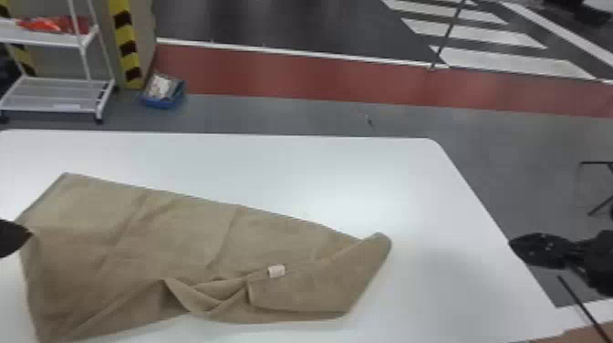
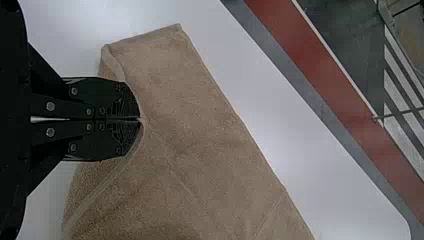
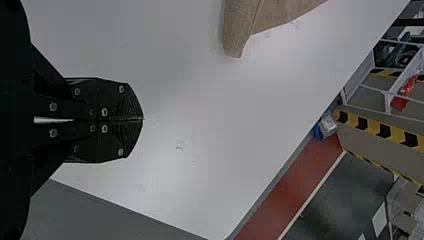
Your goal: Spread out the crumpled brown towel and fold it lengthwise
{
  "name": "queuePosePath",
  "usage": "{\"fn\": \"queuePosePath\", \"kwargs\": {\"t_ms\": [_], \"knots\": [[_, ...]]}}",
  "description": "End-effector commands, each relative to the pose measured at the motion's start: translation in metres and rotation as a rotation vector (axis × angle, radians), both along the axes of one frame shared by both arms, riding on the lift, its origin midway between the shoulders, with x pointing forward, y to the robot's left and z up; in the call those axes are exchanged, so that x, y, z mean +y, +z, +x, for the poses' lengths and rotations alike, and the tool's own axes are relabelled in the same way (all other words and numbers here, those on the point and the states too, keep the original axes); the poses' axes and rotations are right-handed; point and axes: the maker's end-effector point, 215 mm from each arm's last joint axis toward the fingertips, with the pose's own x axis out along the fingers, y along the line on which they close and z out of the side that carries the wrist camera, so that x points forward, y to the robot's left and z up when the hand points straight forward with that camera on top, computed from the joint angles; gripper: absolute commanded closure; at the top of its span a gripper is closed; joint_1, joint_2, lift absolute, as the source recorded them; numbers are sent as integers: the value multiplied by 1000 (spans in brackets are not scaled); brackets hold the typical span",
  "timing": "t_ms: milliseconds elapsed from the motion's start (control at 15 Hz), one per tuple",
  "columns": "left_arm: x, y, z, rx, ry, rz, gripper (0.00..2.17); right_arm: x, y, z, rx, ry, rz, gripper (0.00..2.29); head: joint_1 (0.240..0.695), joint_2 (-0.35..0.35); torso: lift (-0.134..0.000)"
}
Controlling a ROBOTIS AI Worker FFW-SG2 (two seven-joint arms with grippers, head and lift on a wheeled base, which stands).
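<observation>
Partly spread, one brown towel (image 1: 182,232) lies before you across the left and middle of one white tabletop (image 1: 319,173), its right end turned over in a flap, its near side bunched in creases, one white tag (image 1: 276,271) showing beside the flap. Two claws flank it. Your left claw (image 1: 23,237), at the towel's left end, is closed on the cloth; your right claw (image 1: 515,246), its fingers together and holding nothing, hangs well apart from the towel, off to the right.

The left claw is cut off by the head view's edge and covers a bit of the towel's left edge. The flap and creases hide parts of the cloth beneath, and the near left corner runs to the bottom of the head view.

Beyond the tabletop on your left stand one white cart (image 1: 50,41), cropped at the side, with red items (image 1: 52,23) on its upper shelf, and one blue bin (image 1: 162,104) on the floor, its contents hard to make out. Between them rises a yellow-and-black striped band (image 1: 125,45).
</observation>
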Motion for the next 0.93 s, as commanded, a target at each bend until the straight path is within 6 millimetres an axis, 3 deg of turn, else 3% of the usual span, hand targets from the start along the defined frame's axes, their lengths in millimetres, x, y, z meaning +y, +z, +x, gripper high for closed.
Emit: {"fn": "queuePosePath", "kwargs": {"t_ms": [0,467,533,600,667,733,867], "knots": [[-7,0,1,-1,-15,-2,1372,3,-3,0,4,1,3,1831,695,-229,-124],[-11,-7,0,9,-28,-2,1372,19,-8,7,6,30,-4,1831,695,-222,-124],[-11,-9,-1,10,-31,-1,1372,30,-9,10,4,49,5,1828,695,-221,-124],[-11,-10,-1,12,-32,-1,1372,52,-4,15,-12,82,13,1814,695,-218,-124],[-13,-12,-2,15,-37,-1,1372,88,-2,20,-21,126,50,1592,695,-210,-124],[-14,-14,-3,18,-38,-3,1372,130,-3,23,-17,161,104,1085,695,-196,-124],[-15,-17,-6,25,-43,-6,1372,216,-1,29,-19,252,204,414,695,-130,-124]]}}
